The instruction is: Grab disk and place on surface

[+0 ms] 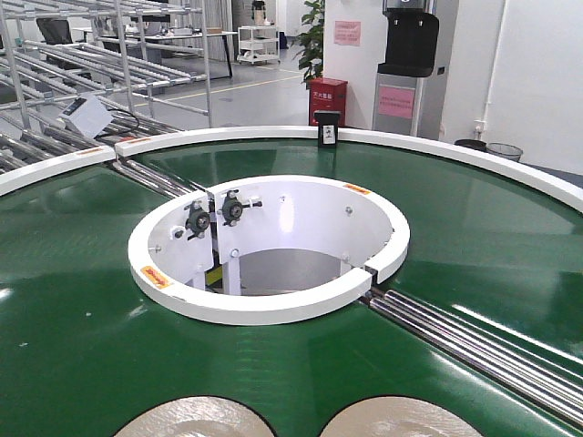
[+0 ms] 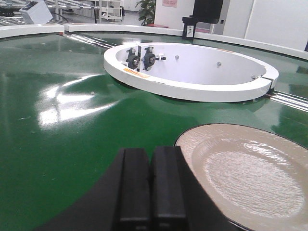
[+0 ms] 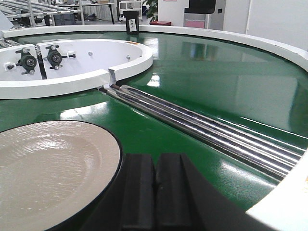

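Two cream plates with thin black rims lie flat on the green belt (image 1: 73,300) at the near edge of the front view, the left plate (image 1: 196,421) and the right plate (image 1: 401,421), side by side and apart. The left wrist view shows one plate (image 2: 250,178) just right of the left gripper (image 2: 151,156). Its fingers are pressed together with nothing between them. The right wrist view shows one plate (image 3: 48,173) just left of the right gripper (image 3: 155,161), whose fingers are likewise closed on nothing.

The belt is glossy and curved and mirrors the ceiling lights. One white ring (image 1: 273,314) stands at its middle, open in the centre, with two black bearing blocks (image 1: 198,218) (image 1: 232,210) on its inner wall. Two bands of steel rollers cross the belt, one (image 1: 474,341) running from the ring to the near right and one (image 1: 155,177) to the far left. A white outer rim (image 1: 455,150) edges the belt and carries one small black box (image 1: 328,127).

Beyond it, the room holds metal racks (image 1: 91,55), one red cabinet (image 1: 328,100), one water dispenser (image 1: 410,55) and one leafy plant (image 1: 312,36), on a pale grey floor.
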{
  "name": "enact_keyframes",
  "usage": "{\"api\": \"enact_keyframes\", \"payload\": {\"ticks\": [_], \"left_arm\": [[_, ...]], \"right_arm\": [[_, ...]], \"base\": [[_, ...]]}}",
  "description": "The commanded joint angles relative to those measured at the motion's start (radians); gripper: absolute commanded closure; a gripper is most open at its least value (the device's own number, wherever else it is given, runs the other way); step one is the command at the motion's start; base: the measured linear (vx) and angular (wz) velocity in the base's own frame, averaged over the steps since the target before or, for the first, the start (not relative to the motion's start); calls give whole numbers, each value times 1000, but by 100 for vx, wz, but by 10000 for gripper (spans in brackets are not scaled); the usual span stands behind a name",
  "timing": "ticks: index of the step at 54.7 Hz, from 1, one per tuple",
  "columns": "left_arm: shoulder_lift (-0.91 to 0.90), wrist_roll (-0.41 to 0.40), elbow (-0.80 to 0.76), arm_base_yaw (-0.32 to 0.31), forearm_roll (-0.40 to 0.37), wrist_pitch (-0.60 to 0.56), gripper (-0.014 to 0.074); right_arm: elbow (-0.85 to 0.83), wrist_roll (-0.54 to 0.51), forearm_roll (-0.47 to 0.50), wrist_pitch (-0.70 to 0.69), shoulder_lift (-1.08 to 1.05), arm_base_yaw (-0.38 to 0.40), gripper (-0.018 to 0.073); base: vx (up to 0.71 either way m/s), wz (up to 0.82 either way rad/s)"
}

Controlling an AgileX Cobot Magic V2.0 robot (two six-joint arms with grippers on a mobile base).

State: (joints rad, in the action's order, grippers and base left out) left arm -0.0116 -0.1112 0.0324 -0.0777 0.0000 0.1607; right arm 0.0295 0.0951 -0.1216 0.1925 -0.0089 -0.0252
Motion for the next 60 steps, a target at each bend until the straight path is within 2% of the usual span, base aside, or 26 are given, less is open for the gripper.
{"api": "enact_keyframes", "payload": {"ticks": [1,25,41,54,60], "left_arm": [[-14,-6,-21,-4,0,-89,595],[-14,-16,-22,-4,0,-102,595],[-14,-16,-22,-4,0,-207,595],[-14,-17,-29,-4,0,-356,595],[-13,-17,-86,-4,0,-390,595]], "right_arm": [[7,-3,-9,-83,-8,4,568],[7,-3,-9,-83,-8,4,568],[7,-3,-7,-98,-8,4,568],[7,-6,-8,-275,-8,4,568],[-6,-6,-8,-385,-8,4,568]], "base": [[0,0],[0,0],[0,0],[0,0],[0,0]]}}
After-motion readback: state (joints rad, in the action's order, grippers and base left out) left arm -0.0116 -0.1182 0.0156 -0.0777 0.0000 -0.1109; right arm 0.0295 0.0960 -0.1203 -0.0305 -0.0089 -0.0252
